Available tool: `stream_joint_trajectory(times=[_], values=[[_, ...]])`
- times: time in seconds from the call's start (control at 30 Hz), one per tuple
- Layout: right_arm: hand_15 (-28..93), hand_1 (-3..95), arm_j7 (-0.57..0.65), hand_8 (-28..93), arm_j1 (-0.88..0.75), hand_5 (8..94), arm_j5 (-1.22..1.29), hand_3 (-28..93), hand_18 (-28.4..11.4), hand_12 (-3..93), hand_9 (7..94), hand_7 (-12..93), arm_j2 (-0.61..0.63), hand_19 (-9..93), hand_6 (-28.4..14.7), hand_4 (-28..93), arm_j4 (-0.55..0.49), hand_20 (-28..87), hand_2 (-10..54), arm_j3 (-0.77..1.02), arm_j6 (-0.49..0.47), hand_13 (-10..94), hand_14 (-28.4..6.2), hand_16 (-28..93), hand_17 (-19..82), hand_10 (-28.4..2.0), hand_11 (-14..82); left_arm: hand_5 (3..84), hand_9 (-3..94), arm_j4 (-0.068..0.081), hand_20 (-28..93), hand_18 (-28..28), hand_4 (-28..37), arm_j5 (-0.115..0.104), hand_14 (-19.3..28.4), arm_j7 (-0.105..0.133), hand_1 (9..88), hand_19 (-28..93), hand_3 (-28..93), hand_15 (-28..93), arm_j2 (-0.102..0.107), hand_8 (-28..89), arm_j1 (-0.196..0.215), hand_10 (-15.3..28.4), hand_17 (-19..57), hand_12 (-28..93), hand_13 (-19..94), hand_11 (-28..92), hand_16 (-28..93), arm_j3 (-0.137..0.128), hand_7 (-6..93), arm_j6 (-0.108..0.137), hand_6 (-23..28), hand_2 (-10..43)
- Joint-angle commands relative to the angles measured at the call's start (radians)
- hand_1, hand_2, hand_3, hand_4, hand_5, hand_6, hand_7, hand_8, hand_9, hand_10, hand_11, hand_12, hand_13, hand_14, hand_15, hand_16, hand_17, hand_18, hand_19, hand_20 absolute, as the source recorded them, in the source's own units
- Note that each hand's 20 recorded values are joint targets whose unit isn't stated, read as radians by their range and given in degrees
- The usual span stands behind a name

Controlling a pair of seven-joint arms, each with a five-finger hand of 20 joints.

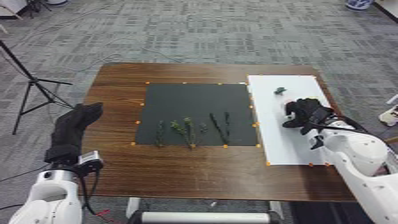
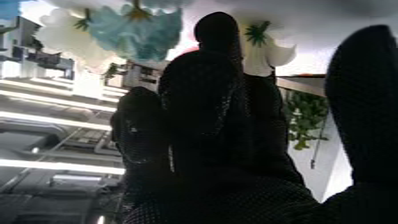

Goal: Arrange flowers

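Flowers (image 2: 140,32) near right hand (image 1: 306,111), fingers curled, released, white board (image 1: 286,147) beneath, left hand (image 1: 78,117) relaxed, stems (image 1: 189,131) on black mat (image 1: 195,100)

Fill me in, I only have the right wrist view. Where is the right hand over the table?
Observer: The right hand is over the white sheet on the table's right side.
Operator: Any greenery away from that sheet?
Observer: Yes, green sprigs lie on the near part of the black mat.
Operator: Left hand?
Observer: The left hand is at the table's left edge, beside the mat, fingers straight.
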Motion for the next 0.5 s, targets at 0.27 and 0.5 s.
stream_joint_trajectory(times=[0.27, 0.5], values=[[56, 59.2, 0.059, 14, 0.001, 68.8, 0.052, 61, -13.0, 41.3, 87.5, 36, 0.013, 93, 0.9, -22, 0.034, 53, -9.5, -0.056, 0.094, 90, -1.5, 35, 62, -7.8, 16.8, 49.5, 45.2, -0.013, 14, 9.6, -28.3, 0.011, 15.8, -0.009, 20.2, 5, 64, 17, -0.001, -7, 0.008, 13.4, 2.2, 11, 35, 21, -2, -0.005, 17.3, -0.027, 3.7, 9.7], [55, 61.0, 0.072, 14, 0.006, 72.7, 0.161, 61, -12.1, 40.0, 89.9, 33, 0.050, 93, 0.1, -23, -0.038, 53, -9.5, -0.088, 0.126, 93, -0.7, 36, 65, -6.7, 18.1, 49.5, 45.2, -0.007, 14, 9.7, -28.3, 0.010, 15.8, -0.001, 20.4, 5, 64, 17, 0.001, -7, 0.018, 13.4, 2.2, 11, 35, 21, -2, -0.021, 17.3, -0.031, 3.7, 9.1]])
